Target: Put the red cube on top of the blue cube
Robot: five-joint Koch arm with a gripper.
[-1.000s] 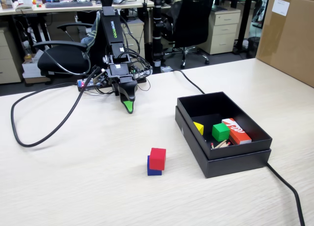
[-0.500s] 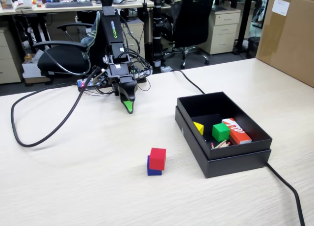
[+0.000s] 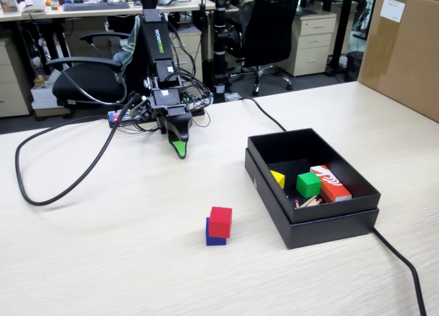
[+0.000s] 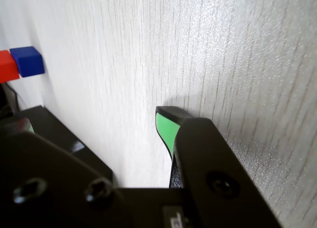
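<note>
In the fixed view the red cube (image 3: 221, 221) sits on top of the blue cube (image 3: 213, 238) on the pale wooden table, a little left of the black box. The wrist view shows the same stack at the upper left edge, red cube (image 4: 7, 66) touching blue cube (image 4: 27, 61). My gripper (image 3: 180, 150) is far behind the stack, pointing down at the table near the arm's base, holding nothing. Only one green-padded tip (image 4: 166, 126) shows, so I cannot make out how the jaws stand.
A black open box (image 3: 309, 223) stands right of the stack, holding a green cube (image 3: 308, 184), a yellow piece (image 3: 277, 178) and an orange-red box (image 3: 330, 183). A black cable (image 3: 62, 189) loops at the left. A cardboard box (image 3: 405, 49) stands at the back right.
</note>
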